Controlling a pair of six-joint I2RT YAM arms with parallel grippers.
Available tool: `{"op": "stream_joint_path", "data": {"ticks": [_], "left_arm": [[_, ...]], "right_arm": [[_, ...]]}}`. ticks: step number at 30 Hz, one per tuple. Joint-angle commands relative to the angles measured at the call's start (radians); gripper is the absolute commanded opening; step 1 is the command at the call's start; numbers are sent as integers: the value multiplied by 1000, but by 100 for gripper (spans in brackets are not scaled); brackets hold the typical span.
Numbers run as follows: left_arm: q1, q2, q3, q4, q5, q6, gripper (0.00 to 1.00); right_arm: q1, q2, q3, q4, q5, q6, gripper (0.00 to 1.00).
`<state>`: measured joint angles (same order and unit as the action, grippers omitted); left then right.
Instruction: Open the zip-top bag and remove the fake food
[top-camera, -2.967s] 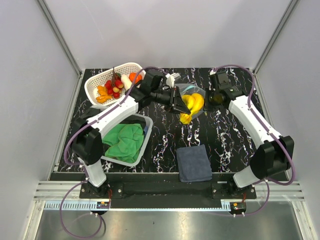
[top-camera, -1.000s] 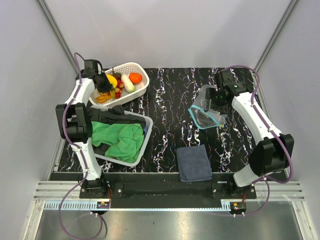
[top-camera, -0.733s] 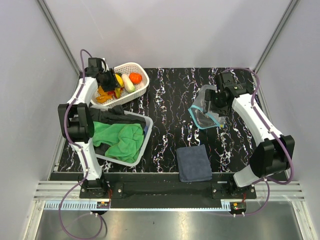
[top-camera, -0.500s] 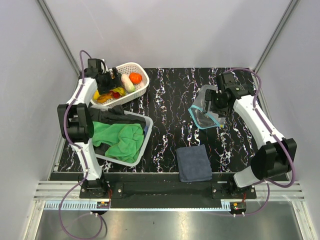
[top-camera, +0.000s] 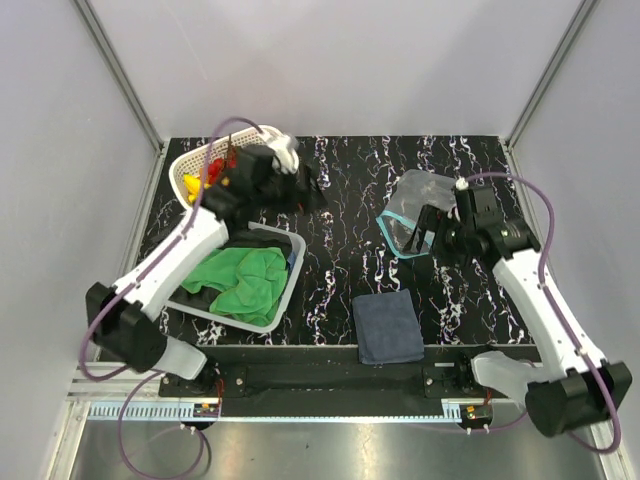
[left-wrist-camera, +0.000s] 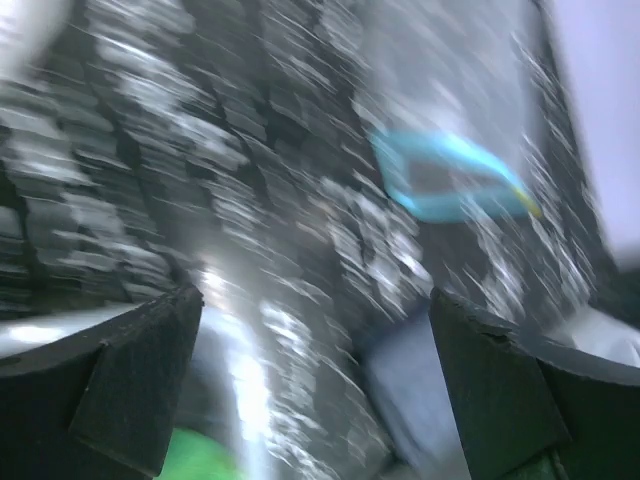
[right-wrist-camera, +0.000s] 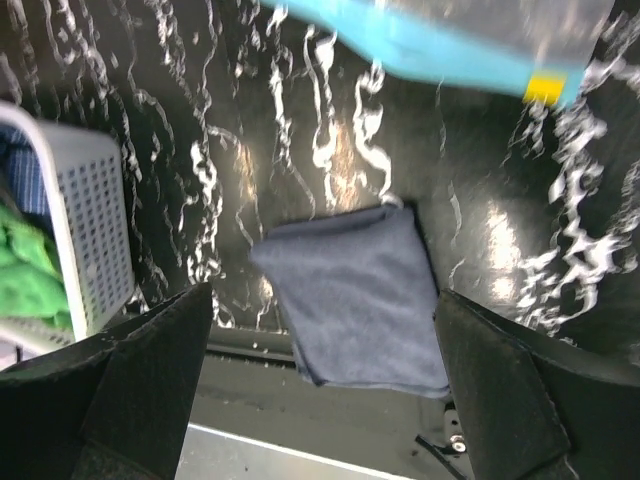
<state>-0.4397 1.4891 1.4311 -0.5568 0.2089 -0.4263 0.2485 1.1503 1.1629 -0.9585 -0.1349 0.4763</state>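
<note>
Now that left gripper (top-camera: 316, 193) and right gripper (top-camera: 425, 230) have opened empty, the bag (top-camera: 410, 205) looks emptied, food (top-camera: 207, 172) well left of it.

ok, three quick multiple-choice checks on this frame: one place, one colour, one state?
1. Where does the dark blue folded cloth lie?
A) on top of the bag
B) nearer the arm bases than the clear plastic zip-top bag
C) beyond the bag, at the far edge

2. What colour is the bag's zip strip?
A) red
B) teal-blue
C) white

3. What state is the right end effector in?
A) shut on the bag
B) shut on the cloth
C) open, holding nothing

Answers:
1 B, the top view shows the cloth between bag and bases.
2 B, the strip reads teal in the right wrist view.
3 C, its fingers stand wide apart with nothing between them.
</note>
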Motion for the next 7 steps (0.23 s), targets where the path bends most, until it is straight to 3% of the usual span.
{"op": "stream_joint_path", "data": {"ticks": [1,2,7], "left_arm": [[-236,-121,-168,115,23,-156,99],[-311,-142,-208,139,30,-166,99],[-448,-319,-314,303,81,-319,99]], "right_arm": [[0,-166,-143,63,-103,79,100],[1,-196,-166,81,-121,85,100],[1,-432,-223,100,-247,174,100]]}}
